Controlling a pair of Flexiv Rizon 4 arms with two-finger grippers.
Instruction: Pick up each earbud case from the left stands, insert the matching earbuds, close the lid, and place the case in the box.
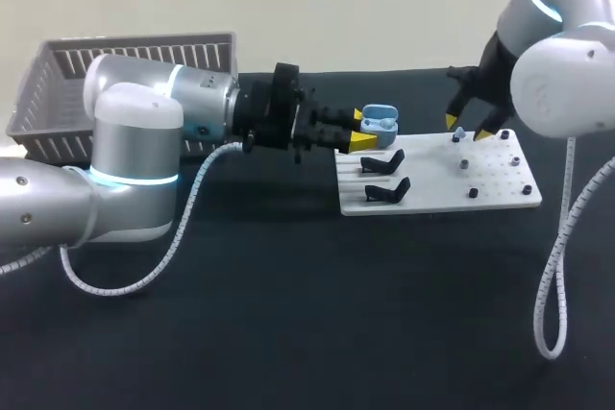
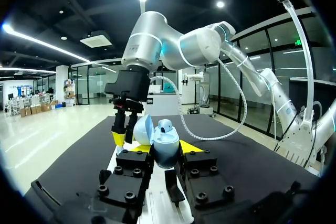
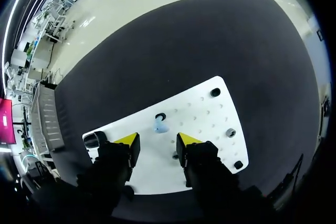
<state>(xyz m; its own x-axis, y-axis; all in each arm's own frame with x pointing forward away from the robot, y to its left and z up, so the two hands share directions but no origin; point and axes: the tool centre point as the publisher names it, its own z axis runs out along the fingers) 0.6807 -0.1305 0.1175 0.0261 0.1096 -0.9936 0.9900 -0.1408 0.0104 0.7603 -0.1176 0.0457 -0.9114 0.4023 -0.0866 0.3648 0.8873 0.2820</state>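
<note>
Left gripper (image 2: 163,147): fingers clamped on the light blue earbud case (image 2: 167,153), one yellow tip against each side. The case's lid is hinged open. In the head view the case projects from the fingertips at 3 o'clock, over the far left corner of the white board (image 1: 437,201).

Right gripper (image 3: 158,141): fingers apart, holding nothing and touching nothing. It hangs over the board's far edge, at 3 o'clock from the case in the head view. One small blue earbud (image 3: 160,126) lies on the board just ahead of the gap between the fingers, beside a black peg (image 3: 160,116).

Board: two black stands (image 1: 382,162) (image 1: 388,189) sit at 5 o'clock from the left gripper, neither carrying a case. Further black pegs (image 1: 472,194) stand on the right half.

Grey slatted basket (image 1: 125,64): on the black table (image 1: 288,314), at 9 o'clock from the left gripper, well apart from the board.
</note>
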